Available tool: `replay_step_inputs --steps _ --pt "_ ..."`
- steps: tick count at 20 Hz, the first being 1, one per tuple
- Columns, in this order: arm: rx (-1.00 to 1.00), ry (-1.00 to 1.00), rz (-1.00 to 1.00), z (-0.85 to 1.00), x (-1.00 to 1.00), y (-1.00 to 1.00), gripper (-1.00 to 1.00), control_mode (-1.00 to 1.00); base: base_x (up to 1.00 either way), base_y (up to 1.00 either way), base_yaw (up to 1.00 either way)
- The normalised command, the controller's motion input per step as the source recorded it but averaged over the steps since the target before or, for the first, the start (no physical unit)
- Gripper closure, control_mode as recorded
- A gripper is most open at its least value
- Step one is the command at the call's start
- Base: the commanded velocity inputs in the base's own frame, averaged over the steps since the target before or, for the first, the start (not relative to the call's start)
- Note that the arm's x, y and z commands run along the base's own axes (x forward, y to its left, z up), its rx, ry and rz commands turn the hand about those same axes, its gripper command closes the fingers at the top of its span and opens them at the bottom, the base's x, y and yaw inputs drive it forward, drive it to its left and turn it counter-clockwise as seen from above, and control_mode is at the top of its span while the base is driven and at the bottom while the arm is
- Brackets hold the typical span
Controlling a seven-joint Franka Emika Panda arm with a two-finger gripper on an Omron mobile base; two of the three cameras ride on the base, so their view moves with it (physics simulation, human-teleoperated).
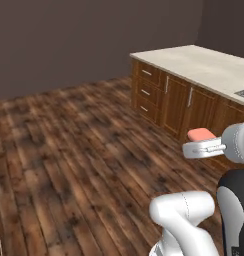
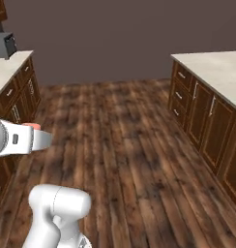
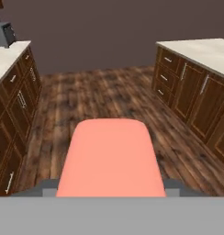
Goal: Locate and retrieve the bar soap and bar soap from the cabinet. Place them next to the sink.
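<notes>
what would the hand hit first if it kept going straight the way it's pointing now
Nothing close. The hand, shut on a bar soap, points down the open aisle between the two counter runs. The way looks free over the wooden floor up to the dark back wall, though depth is hard to judge.

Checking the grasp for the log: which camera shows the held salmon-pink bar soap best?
The hand view: the flat salmon-pink bar soap lies large and centred, its rounded far corners plain, held between the pincer's fingers. The left base view shows it small atop the white pincer. The right base view shows a sliver of pink behind the hand.
</notes>
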Motion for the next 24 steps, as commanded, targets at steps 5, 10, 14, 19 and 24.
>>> replay_step_inputs --steps 5,10,14,19,24 --pt "0.0 0.0 0.0 0.0 0.0 0.0 1.0 1.0 0.0 0.0 -0.48" --pt "0.0 0.0 0.0 0.0 0.0 0.0 1.0 1.0 0.0 0.0 -0.48" --pt "0.0 0.0 0.0 0.0 0.0 0.0 1.0 1.0 0.0 0.0 -0.48" --pt "0.0 0.0 0.0 0.0 0.0 0.0 1.0 1.0 0.0 0.0 -0.48" --pt "0.0 0.0 0.0 0.0 0.0 0.0 1.0 1.0 0.0 0.0 -0.47"
